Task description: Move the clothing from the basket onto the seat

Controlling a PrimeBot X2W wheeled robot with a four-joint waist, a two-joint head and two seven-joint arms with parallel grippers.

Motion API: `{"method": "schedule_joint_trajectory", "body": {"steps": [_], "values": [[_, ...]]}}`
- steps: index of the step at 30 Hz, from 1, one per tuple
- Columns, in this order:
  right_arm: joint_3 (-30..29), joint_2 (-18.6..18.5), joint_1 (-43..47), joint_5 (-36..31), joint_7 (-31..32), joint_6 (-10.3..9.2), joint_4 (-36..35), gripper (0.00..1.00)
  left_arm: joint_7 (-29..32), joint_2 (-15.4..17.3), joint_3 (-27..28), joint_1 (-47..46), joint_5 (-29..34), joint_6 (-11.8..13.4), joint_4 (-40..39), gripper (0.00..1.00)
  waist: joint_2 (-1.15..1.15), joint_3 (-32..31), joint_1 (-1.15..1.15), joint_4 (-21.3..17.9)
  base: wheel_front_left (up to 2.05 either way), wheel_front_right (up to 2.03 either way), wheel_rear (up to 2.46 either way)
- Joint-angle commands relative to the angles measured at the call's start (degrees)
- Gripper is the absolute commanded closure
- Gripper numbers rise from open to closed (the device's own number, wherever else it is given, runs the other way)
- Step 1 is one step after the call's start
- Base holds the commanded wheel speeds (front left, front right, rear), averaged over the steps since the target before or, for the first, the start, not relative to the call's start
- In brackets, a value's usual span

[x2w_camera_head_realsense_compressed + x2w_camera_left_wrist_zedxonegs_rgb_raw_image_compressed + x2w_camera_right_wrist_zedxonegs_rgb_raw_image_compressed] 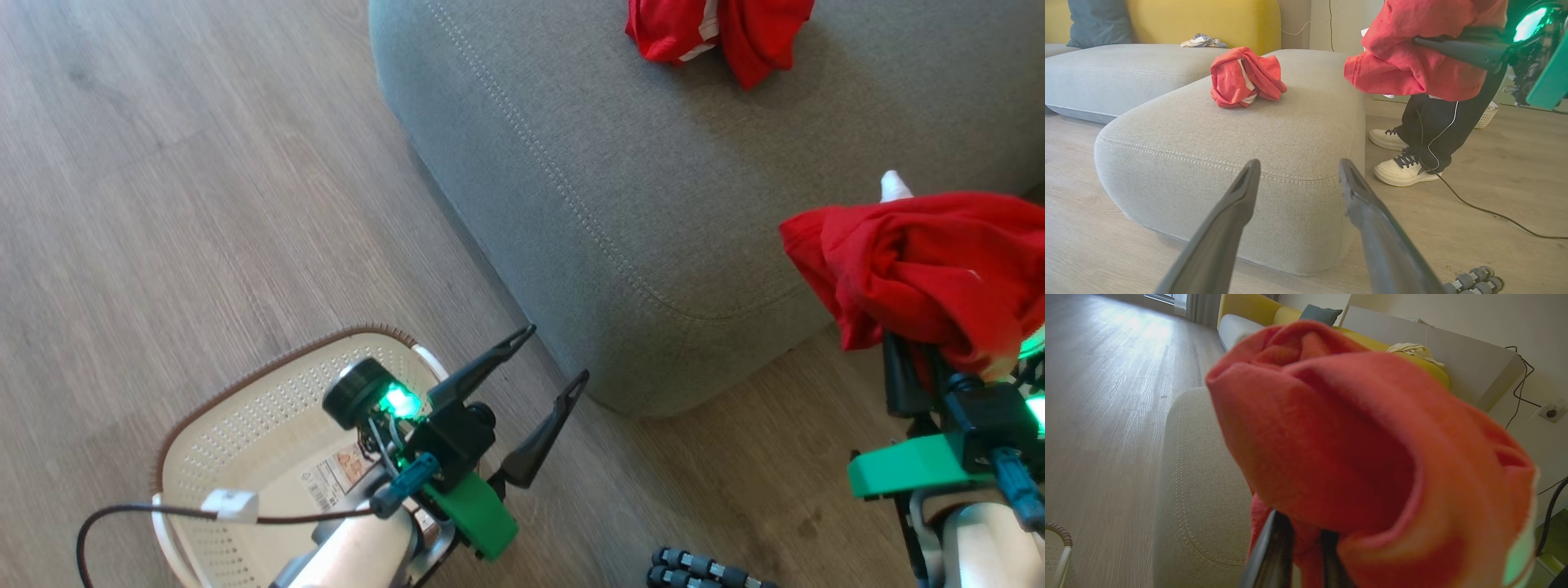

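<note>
One piece of red clothing with white trim lies bunched on the grey seat, toward its far side; the left wrist view shows it too. A second red garment hangs in the air off the seat's near right corner, draped over my right gripper, which is shut on it. Its fingertips are buried in the fabric. My left gripper is open with nothing in it, between the basket and the seat's rounded corner. The cream basket stands on the floor at lower left, its label showing and my left arm covering part of it.
A person's legs and pale shoes stand on the wood floor right of the seat, with a black cable trailing past them. Small dark rollers lie on the floor between my arms. A yellow sofa back rises behind the seat.
</note>
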Motion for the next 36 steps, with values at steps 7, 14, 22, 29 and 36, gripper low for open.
{"method": "schedule_joint_trajectory", "body": {"steps": [7, 14, 22, 29, 36], "values": [[-0.7, -0.61, -3.51, 1.32, -0.38, -0.02, -3.88, 1.0, -0.29, 0.76, 2.54, -2.31, -0.23, -0.06, -2.68, 0.0, 0.0, 1.5, 0.0, 0.17, 0.0, 0.0, 0.0], [-2.01, -2.83, -12.64, 1.27, -0.38, -0.02, -5.09, 1.0, -0.29, 2.26, 3.66, -3.34, 1.09, -0.06, -4.34, 0.0, 0.0, 5.82, 0.0, 0.33, 0.0, 0.0, 0.0], [-5.61, -8.87, -27.35, 2.42, -0.38, -0.02, -1.24, 1.0, -0.29, 5.12, 3.29, -6.14, 2.1, -0.07, -6.72, 0.0, 0.0, 13.36, 0.0, 2.25, 0.0, 0.0, 0.0], [-9.23, -13.73, -41.32, 5.87, -0.38, -0.02, 9.27, 1.0, -0.29, 7.45, 0.87, -9.14, 2.15, -0.07, -8.02, 0.0, 0.0, 19.42, 0.0, 5.48, 0.0, 0.0, 0.0], [-11.33, -17.84, -50.6, 7.38, -0.38, -0.02, 20.6, 1.0, -0.29, 9.07, -0.23, -10.95, 2.24, -0.07, -9.08, 0.0, 0.0, 24.28, 0.0, 8.61, 0.0, 0.0, 0.0]]}}
